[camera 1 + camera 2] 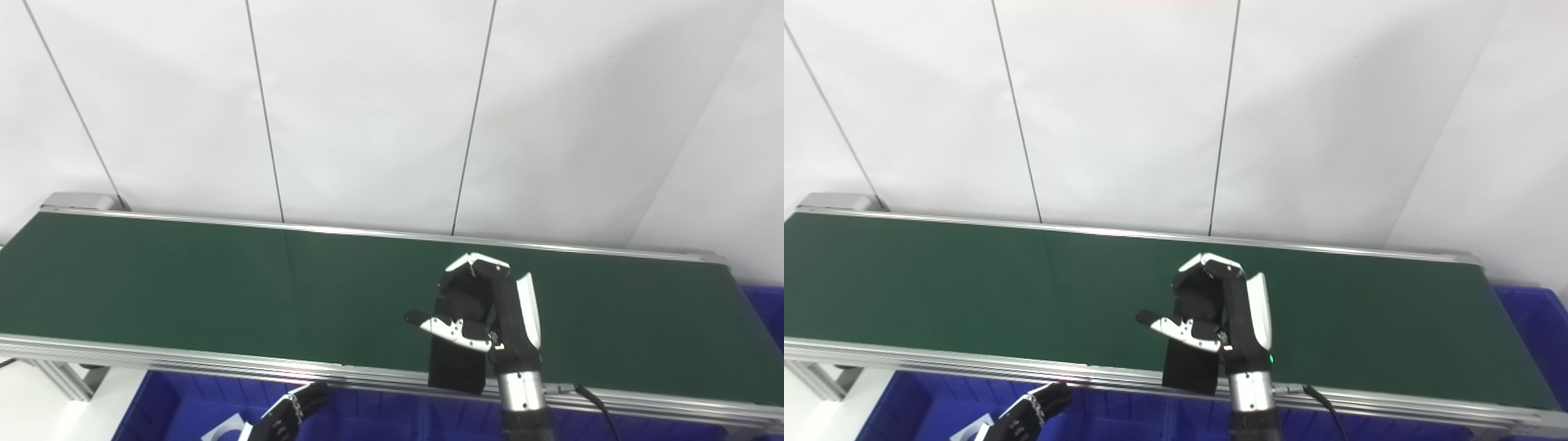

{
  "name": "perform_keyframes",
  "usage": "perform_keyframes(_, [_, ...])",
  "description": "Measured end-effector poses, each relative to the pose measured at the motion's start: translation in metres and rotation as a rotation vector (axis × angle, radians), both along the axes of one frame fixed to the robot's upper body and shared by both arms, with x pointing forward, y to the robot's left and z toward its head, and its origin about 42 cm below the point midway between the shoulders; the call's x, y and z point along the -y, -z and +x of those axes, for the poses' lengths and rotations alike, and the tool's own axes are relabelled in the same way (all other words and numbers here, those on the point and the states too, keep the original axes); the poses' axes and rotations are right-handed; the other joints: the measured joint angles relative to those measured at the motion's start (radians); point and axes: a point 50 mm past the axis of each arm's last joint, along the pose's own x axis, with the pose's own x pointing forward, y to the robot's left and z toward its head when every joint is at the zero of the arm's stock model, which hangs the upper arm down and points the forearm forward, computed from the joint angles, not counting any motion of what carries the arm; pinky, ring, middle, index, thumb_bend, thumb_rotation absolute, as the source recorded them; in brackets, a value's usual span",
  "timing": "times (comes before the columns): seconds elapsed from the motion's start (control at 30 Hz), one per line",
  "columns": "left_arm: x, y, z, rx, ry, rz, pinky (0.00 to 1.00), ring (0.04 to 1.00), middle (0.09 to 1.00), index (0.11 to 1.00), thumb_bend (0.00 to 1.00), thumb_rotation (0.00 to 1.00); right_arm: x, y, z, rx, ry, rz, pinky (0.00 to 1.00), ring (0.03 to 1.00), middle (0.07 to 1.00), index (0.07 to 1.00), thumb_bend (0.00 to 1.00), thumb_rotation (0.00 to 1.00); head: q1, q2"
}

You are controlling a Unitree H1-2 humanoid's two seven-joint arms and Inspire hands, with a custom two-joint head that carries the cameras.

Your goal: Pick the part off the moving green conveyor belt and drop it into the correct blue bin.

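A flat black rectangular part (458, 366) hangs in my right hand (484, 309), lifted over the near edge of the green conveyor belt (184, 282). The fingers curl over the part's top and the thumb presses its face. The part's lower end overlaps the belt's near metal rail (245, 364). My left hand (288, 413) is low at the bottom edge, over a blue bin (367, 416), with its fingers bent; only part of it shows. Nothing else lies on the belt.
Blue bins run below the belt's near rail, and another blue bin (765, 309) sits past the belt's right end. A white-grey piece (223, 429) lies in the bin by my left hand. A white panelled wall stands behind the belt.
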Motion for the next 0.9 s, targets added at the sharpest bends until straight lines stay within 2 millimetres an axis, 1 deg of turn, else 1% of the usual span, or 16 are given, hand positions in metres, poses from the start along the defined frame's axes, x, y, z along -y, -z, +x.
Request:
perform_keyframes(0.03, [-0.002, 0.0, 0.0, -0.001, 0.001, -0.004, 0.88, 0.784, 0.792, 0.751, 0.6, 0.0, 0.002, 0.005, -0.008, -0.018, 0.013, 0.009, 0.06, 0.092, 0.116, 0.109, 0.57, 0.0, -0.011, 0.012])
perform_keyframes(0.07, [-0.003, 0.0, -0.001, 0.0, 0.006, -0.002, 0.87, 0.781, 0.789, 0.748, 0.6, 0.0, 0.005, 0.011, -0.016, -0.041, 0.028, 0.017, 0.06, 0.093, 0.116, 0.109, 0.56, 0.0, -0.014, 0.015])
perform_keyframes(0.13, [-0.003, -0.003, -0.001, 0.006, 0.008, -0.001, 0.87, 0.779, 0.787, 0.747, 0.6, 0.0, 0.009, 0.025, -0.032, -0.093, 0.056, 0.032, 0.06, 0.095, 0.115, 0.108, 0.55, 0.0, -0.029, 0.04])
perform_keyframes(0.2, [-0.003, -0.006, 0.0, 0.013, 0.009, -0.001, 0.87, 0.776, 0.785, 0.745, 0.6, 0.0, 0.015, 0.042, -0.052, -0.162, 0.087, 0.044, 0.06, 0.095, 0.115, 0.107, 0.54, 0.0, -0.031, 0.04])
perform_keyframes(0.23, [-0.004, -0.006, 0.0, 0.012, 0.01, 0.0, 0.87, 0.775, 0.785, 0.744, 0.61, 0.0, 0.016, 0.048, -0.059, -0.186, 0.095, 0.044, 0.06, 0.094, 0.115, 0.107, 0.54, 0.0, -0.029, 0.037])
perform_keyframes(0.27, [-0.004, -0.007, 0.0, 0.011, 0.012, 0.002, 0.86, 0.772, 0.78, 0.742, 0.61, 0.0, 0.019, 0.055, -0.067, -0.213, 0.104, 0.046, 0.14, 0.096, 0.112, 0.106, 0.54, 0.0, -0.029, 0.037])
perform_keyframes(0.3, [-0.004, -0.008, 0.0, 0.012, 0.015, 0.004, 0.85, 0.771, 0.778, 0.742, 0.61, 0.0, 0.021, 0.059, -0.074, -0.234, 0.107, 0.047, 0.15, 0.096, 0.114, 0.107, 0.54, 0.0, -0.031, 0.058])
perform_keyframes(0.33, [-0.004, -0.011, 0.0, 0.02, 0.016, 0.006, 0.84, 0.773, 0.779, 0.747, 0.6, 0.0, 0.024, 0.064, -0.081, -0.255, 0.113, 0.045, 0.12, 0.094, 0.117, 0.109, 0.54, 0.0, -0.031, 0.058])
perform_keyframes(0.43, [-0.004, -0.018, 0.0, 0.046, 0.016, 0.004, 0.85, 0.768, 0.779, 0.748, 0.6, 0.0, 0.029, 0.075, -0.097, -0.306, 0.128, 0.043, 0.07, 0.091, 0.12, 0.115, 0.54, 0.0, -0.038, 0.109])
perform_keyframes(0.47, [-0.005, -0.019, 0.0, 0.045, 0.016, 0.005, 0.84, 0.766, 0.779, 0.749, 0.61, 0.0, 0.03, 0.078, -0.102, -0.324, 0.131, 0.043, 0.07, 0.09, 0.12, 0.116, 0.54, 0.0, -0.038, 0.109])
perform_keyframes(0.5, [-0.005, -0.02, 0.0, 0.041, 0.017, 0.006, 0.84, 0.765, 0.78, 0.75, 0.62, 0.0, 0.032, 0.083, -0.107, -0.343, 0.138, 0.043, 0.06, 0.088, 0.119, 0.116, 0.55, 0.0, -0.041, 0.118])
perform_keyframes(0.57, [-0.006, -0.021, 0.0, 0.039, 0.015, 0.007, 0.83, 0.763, 0.78, 0.748, 0.62, 0.0, 0.035, 0.093, -0.115, -0.385, 0.154, 0.04, 0.06, 0.085, 0.117, 0.117, 0.55, 0.0, -0.044, 0.124])
perform_keyframes(0.6, [-0.007, -0.022, 0.0, 0.042, 0.014, 0.007, 0.83, 0.767, 0.78, 0.746, 0.62, 0.0, 0.037, 0.097, -0.117, -0.401, 0.162, 0.041, 0.06, 0.085, 0.116, 0.116, 0.54, 0.0, -0.051, 0.139])
perform_keyframes(0.67, [-0.008, -0.024, 0.0, 0.049, 0.012, 0.006, 0.82, 0.773, 0.778, 0.742, 0.62, 0.0, 0.042, 0.105, -0.121, -0.434, 0.182, 0.066, 0.06, 0.083, 0.115, 0.115, 0.54, 0.0, -0.057, 0.149])
perform_keyframes(0.8, [-0.011, -0.025, 0.0, 0.036, 0.012, 0.013, 0.82, 0.772, 0.774, 0.739, 0.6, 0.0, 0.046, 0.12, -0.123, -0.491, 0.217, 0.141, 0.05, 0.08, 0.108, 0.106, 0.54, 0.0, -0.064, 0.166])
perform_keyframes(0.9, [-0.014, -0.028, 0.0, 0.042, 0.013, 0.019, 0.83, 0.77, 0.773, 0.738, 0.6, 0.0, 0.048, 0.129, -0.12, -0.518, 0.226, 0.143, 0.05, 0.077, 0.105, 0.105, 0.55, 0.0, -0.069, 0.172])
